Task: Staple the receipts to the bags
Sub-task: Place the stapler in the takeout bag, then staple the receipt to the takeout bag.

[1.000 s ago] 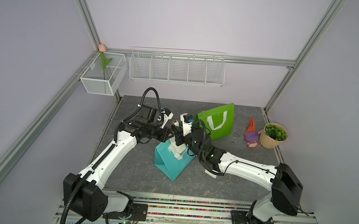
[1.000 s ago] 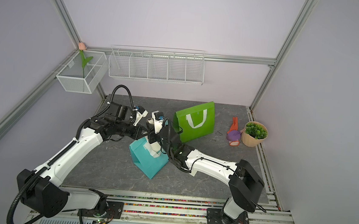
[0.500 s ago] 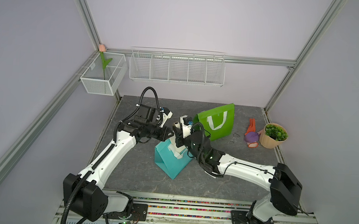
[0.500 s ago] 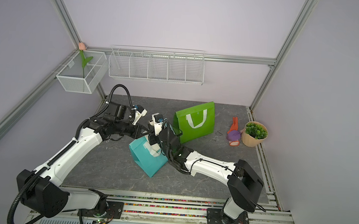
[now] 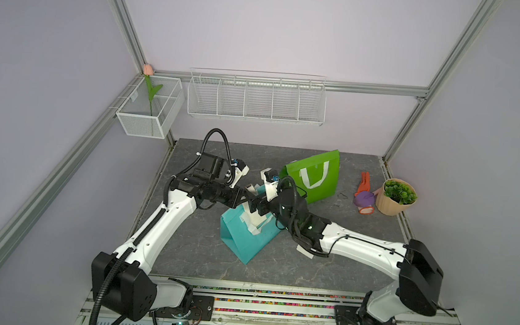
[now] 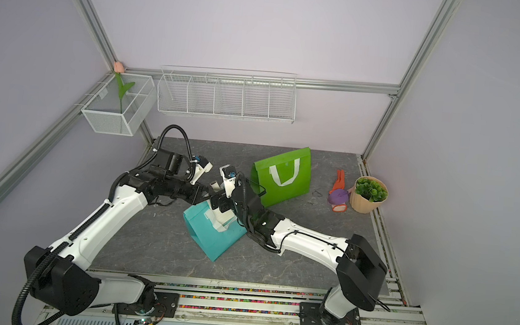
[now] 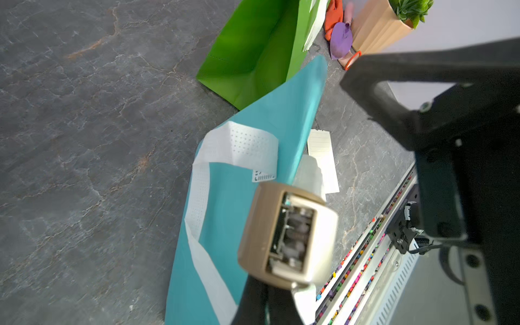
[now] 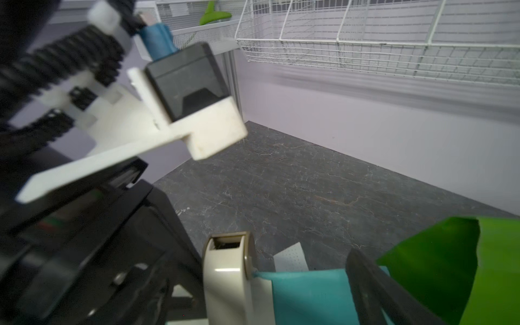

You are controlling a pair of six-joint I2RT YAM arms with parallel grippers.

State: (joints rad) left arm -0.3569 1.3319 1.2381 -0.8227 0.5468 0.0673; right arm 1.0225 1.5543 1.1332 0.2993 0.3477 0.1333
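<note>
The teal bag [image 5: 245, 240] stands like a tent mid-table, its white handle [image 7: 239, 146] on the far face. My left gripper [image 7: 267, 304] is shut on the beige stapler [image 7: 287, 236], whose mouth sits on the bag's top edge. A cream receipt [image 8: 261, 298] lies against the teal face right beside the stapler [image 8: 228, 278]. My right gripper [image 8: 270, 281] is open, its jaws wide on either side of stapler and bag edge. A lined receipt [image 7: 322, 157] shows just past the ridge. The green bag [image 5: 313, 176] stands behind, untouched. In both top views the two grippers [image 6: 213, 199] meet over the teal bag [image 6: 213, 238].
A beige plant pot [image 5: 393, 197] stands at the right edge with orange and purple items [image 5: 363, 195] beside it. On the back wall hangs a wire basket [image 5: 256, 100], and a mesh box with a tulip [image 5: 149, 108] sits at the back left. The arms' rail [image 5: 272, 302] runs along the front.
My right gripper has gone from closed around the stapler to wide open. Both arms have stayed over the teal bag, and the left still holds the stapler.
</note>
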